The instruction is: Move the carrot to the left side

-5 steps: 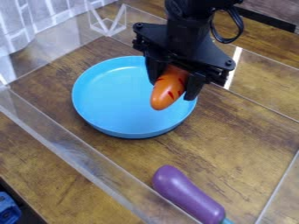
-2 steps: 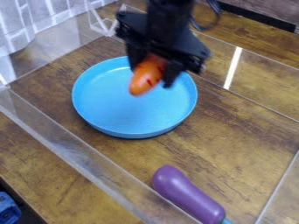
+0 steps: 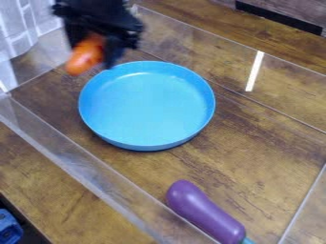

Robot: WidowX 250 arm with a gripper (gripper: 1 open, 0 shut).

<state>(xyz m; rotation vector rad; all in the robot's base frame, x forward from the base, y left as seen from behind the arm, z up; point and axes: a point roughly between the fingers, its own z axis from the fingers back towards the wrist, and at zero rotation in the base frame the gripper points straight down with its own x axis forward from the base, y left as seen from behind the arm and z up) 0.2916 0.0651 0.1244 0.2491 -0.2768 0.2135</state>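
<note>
The orange toy carrot (image 3: 84, 58) hangs tip-down in my black gripper (image 3: 94, 46) at the upper left of the view, just beyond the left rim of the blue plate (image 3: 148, 103). The jaws are closed on the carrot's upper end, so its green top is hidden. Motion blurs the gripper and carrot. The carrot is held above the wooden table (image 3: 51, 86), clear of the plate.
A purple toy eggplant (image 3: 205, 212) lies near the front right. Clear plastic walls (image 3: 76, 172) run around the work area, with a strip along the front left. A white lattice object (image 3: 23, 24) stands at the far left corner.
The gripper carried the carrot leftward, from over the plate's right part, across the plate, to beyond its left rim. The plate and eggplant stayed put.
</note>
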